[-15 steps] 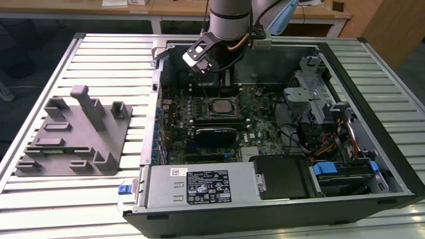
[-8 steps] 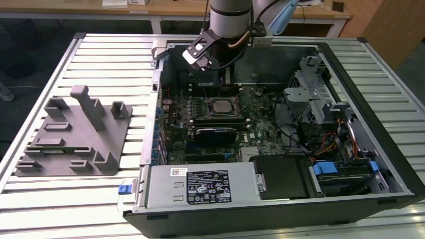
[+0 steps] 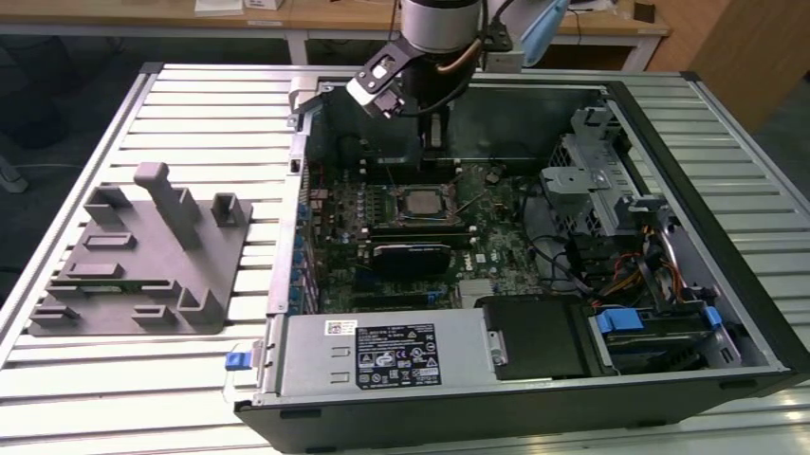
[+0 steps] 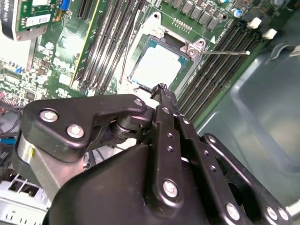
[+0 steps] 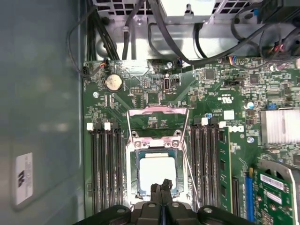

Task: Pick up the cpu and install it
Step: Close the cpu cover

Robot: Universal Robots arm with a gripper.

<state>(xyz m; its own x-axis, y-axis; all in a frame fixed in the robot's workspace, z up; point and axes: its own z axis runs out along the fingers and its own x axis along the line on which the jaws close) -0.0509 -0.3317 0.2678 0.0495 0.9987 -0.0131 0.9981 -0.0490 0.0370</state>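
The hand [image 5: 162, 186] hung with its 2 fingers [image 4: 164, 108] pinched together, gripping nothing. The cpu [image 5: 156, 169] lay flat in the open motherboard socket [image 5: 132, 171], directly beneath the hand's tips, apart.

Pale slatted metal worktop [image 3: 190, 104], ridges running across the exterior view. Behind it, light wooden desk [image 3: 329, 21] on white legs. Dark floor [image 3: 64, 85] beneath the desk. Brown wooden panel [image 3: 746, 57] at the exterior view's far right. Even, soft light.
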